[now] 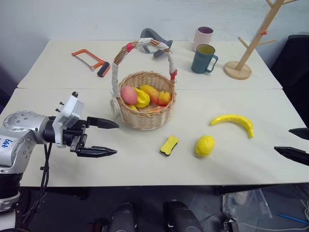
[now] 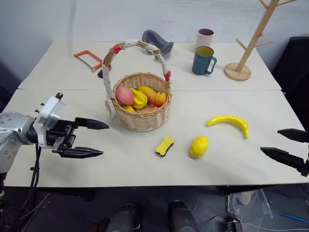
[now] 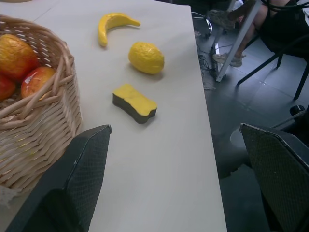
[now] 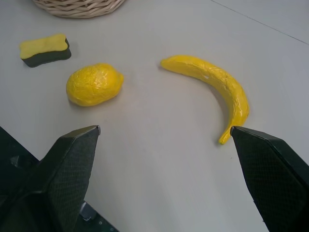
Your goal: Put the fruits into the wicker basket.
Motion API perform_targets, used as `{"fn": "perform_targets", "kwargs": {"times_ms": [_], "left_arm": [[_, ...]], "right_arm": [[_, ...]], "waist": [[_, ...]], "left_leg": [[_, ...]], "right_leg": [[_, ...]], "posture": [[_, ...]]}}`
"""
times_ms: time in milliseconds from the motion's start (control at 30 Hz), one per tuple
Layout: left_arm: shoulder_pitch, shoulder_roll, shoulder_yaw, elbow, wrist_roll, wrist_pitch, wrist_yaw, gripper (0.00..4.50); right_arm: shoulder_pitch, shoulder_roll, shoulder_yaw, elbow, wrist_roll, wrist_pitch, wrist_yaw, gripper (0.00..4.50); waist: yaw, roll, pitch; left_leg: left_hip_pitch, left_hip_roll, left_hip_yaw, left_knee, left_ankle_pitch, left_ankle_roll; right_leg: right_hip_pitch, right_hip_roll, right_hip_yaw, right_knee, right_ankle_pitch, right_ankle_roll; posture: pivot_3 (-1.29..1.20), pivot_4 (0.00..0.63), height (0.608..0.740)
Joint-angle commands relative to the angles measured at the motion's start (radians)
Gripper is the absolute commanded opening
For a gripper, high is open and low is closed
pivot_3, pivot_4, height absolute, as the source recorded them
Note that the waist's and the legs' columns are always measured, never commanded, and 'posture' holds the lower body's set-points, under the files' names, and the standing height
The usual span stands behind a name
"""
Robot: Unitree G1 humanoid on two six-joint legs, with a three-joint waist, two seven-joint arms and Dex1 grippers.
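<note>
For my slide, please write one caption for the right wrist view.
Open right tool above the table, facing the banana and lemon.

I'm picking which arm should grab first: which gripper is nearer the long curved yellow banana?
Right. The open right gripper hovers just off the long curved yellow banana, at the table's right edge. The open left gripper hangs beside the round woven wicker basket, far to the left.

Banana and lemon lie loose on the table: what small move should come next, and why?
Probably reach the right gripper toward the banana. Its fingers are open and empty, the banana lies nearest it, clear of the lemon, while the left gripper is beside the wicker basket.
</note>
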Motion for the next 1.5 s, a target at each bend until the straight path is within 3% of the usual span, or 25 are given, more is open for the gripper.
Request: {"fn": "perform_targets", "kwargs": {"times_ms": [33, 333, 633, 800, 967, 1100, 1400, 1500], "left_arm": [[-0.01, 0.007, 0.025, -0.013, -0.001, -0.012, 0.007, 4.5], [-0.001, -0.02, 0.008, -0.05, 0.02, 0.009, 0.094, 4.5], [-0.105, -0.066, -0.068, -0.116, 0.005, 0.259, 0.319, 4.5], [-0.208, -0.138, -0.233, -0.134, 0.044, 0.441, 0.43, 4.5], [-0.227, -0.143, -0.26, -0.252, -0.052, 0.623, 0.44, 4.5], [-0.233, -0.203, -0.28, -0.26, -0.046, 0.738, 0.544, 4.5], [-0.205, -0.338, -0.415, -0.264, 0.068, 0.744, 0.727, 4.5], [-0.232, -0.284, -0.488, -0.259, 0.134, 0.662, 0.694, 4.5]], "right_arm": [[-0.005, 0.014, -0.042, -0.036, 0.014, 0.0, -0.011, 4.46], [-0.037, 0.03, -0.032, -0.041, 0.009, -0.013, -0.054, 4.46], [-0.043, 0.037, -0.024, -0.193, 0.101, 0.043, -0.075, 4.46], [-0.069, 0.036, 0.072, -0.364, 0.234, 0.086, -0.119, 4.46], [-0.176, 0.024, 0.198, -0.479, 0.343, 0.092, -0.255, 4.46], [-0.267, 0.008, 0.284, -0.499, 0.399, 0.094, -0.334, 4.46], [-0.353, 0.007, 0.42, -0.505, 0.421, 0.088, -0.444, 4.46], [-0.347, 0.016, 0.426, -0.514, 0.428, 0.086, -0.473, 4.46]], "waist": [[0.0, 0.0, 0.0], [0.001, 0.0, 0.0], [0.003, 0.0, 0.0], [0.005, 0.0, 0.0], [-0.002, 0.0, 0.0], [0.001, 0.0, 0.0], [0.006, 0.0, 0.0], [0.004, 0.0, 0.0]], "left_leg": [[0.0, 0.0, 0.0, 0.0, 0.0, 0.0], [0.0, 0.0, 0.0, 0.0, 0.0, 0.0], [-0.001, 0.0, -0.001, 0.001, 0.0, 0.0], [-0.002, 0.0, -0.003, 0.006, 0.0, 0.0], [-0.004, 0.002, -0.003, 0.009, 0.0, -0.002], [-0.003, 0.002, -0.003, 0.009, 0.003, -0.006], [-0.005, 0.0, -0.005, 0.01, 0.002, -0.005], [-0.005, 0.001, -0.005, 0.01, 0.003, -0.005]], "right_leg": [[0.0, 0.0, 0.0, 0.0, 0.0, 0.0], [0.0, 0.0, 0.0, 0.0, 0.0, 0.0], [0.0, 0.0, 0.0, 0.001, 0.0, 0.0], [0.001, 0.001, -0.001, 0.002, 0.0, 0.001], [0.001, 0.002, -0.001, 0.003, 0.0, 0.001], [0.001, 0.001, -0.001, 0.003, 0.0, 0.001], [0.001, 0.0, -0.001, 0.002, 0.0, 0.001], [0.001, 0.001, -0.001, 0.002, 0.0, 0.001]], "posture": [[0.0, 0.15, 0.74], [0.0, 0.15, 0.74], [0.0, 0.15, 0.74], [0.0, 0.15, 0.74], [0.0, 0.15, 0.74], [0.0, 0.15, 0.74], [0.0, 0.15, 0.74], [0.0, 0.15, 0.74]]}}
